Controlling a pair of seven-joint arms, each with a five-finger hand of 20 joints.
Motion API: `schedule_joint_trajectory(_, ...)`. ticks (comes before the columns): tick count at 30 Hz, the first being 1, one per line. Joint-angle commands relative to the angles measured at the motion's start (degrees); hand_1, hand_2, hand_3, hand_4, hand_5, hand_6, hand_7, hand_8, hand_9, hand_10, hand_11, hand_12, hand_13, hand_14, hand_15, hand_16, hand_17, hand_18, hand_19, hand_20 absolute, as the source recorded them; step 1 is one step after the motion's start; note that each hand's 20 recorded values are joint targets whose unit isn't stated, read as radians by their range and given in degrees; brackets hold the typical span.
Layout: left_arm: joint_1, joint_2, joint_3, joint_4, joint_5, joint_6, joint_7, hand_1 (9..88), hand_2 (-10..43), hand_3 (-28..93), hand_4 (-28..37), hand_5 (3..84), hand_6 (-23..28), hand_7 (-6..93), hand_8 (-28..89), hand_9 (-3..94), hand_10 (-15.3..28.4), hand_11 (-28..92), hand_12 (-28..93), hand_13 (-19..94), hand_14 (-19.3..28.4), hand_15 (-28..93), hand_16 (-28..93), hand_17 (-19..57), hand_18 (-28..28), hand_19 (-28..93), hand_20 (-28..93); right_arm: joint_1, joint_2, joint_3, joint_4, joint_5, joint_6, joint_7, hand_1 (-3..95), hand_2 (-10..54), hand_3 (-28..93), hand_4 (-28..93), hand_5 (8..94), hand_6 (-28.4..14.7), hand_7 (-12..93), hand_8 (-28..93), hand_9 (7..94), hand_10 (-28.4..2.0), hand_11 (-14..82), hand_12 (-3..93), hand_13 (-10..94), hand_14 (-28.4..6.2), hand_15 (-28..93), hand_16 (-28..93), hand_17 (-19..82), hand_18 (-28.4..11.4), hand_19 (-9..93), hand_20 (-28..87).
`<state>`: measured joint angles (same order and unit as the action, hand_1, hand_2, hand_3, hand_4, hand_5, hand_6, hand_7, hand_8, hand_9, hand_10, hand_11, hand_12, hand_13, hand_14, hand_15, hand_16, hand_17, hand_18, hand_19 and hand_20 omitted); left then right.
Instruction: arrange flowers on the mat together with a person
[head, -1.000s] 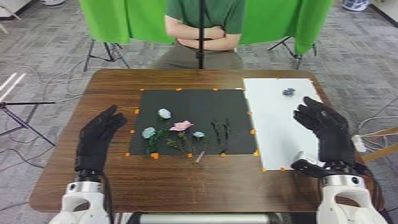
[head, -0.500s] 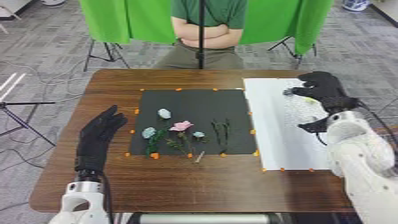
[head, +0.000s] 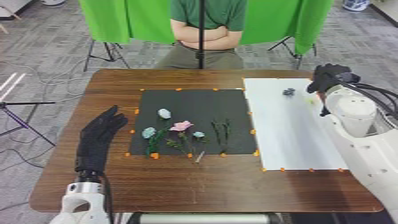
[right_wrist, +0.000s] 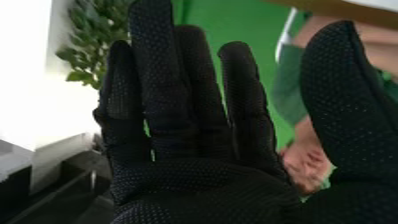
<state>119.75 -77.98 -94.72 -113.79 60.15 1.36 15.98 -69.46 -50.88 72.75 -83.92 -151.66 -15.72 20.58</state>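
Has the right hand (head: 332, 79) at the far right of the worktop (head: 169, 185), by the sheet's (head: 280, 120) far right corner; in the right wrist view, has that right hand (right_wrist: 204, 185) wide and empty, with thumb apart. Has a grey-blue bloom (head: 289, 92) on the sheet, near and left of this hand, too small to tell its long axis. Farther left, has a pink flower (head: 181, 126) on the mat (head: 182, 97), with head away from the robot and stem running towards the near edge. Between this flower and the right hand, has green sprigs (head: 226, 132) with long axes near to far. Has the left hand (head: 99, 131) partly open, left of a white bloom (head: 164, 114) and a blue bloom (head: 148, 132).
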Motion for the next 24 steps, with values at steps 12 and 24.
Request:
schedule_joint_trajectory(12, -0.2, -0.02, 0.49, 0.64, 0.07, -0.73, -0.95, 25.8, 0.6, 69, -18.8, 47.6, 4.2, 12.9, -6, 45.3, 13.7, 18, 14, 35, 18.4, 22, 2, 6.2, 13.6, 10, 19, -1.6, -4.4, 1.7, 8.4, 3.0, 0.2, 2.0, 36.6, -9.5, 71, -23, 59.2, 3.1, 16, -11, 75.6, -13.0, 16.5, 19.7, 80, -8.2, 33, 30, 38, -20.0, 75, 53)
schedule_joint_trajectory(24, -0.9, -0.11, 0.76, 1.06, -0.04, -1.14, -0.93, 25.7, 0.7, 69, -18.7, 47.6, 4.2, 12.9, -5, 45.4, 13.7, 18, 14, 35, 18.4, 22, 2, 6.2, 13.5, 10, 19, -5.0, -5.4, -1.9, 13.0, -0.2, 24.6, 0.5, 58.6, -9.5, 63, -25, 77.7, 5.0, 24, 3, 90.8, -7.4, 7.3, 37.6, 89, -2.6, 38, 38, 43, -19.4, 84, 56)
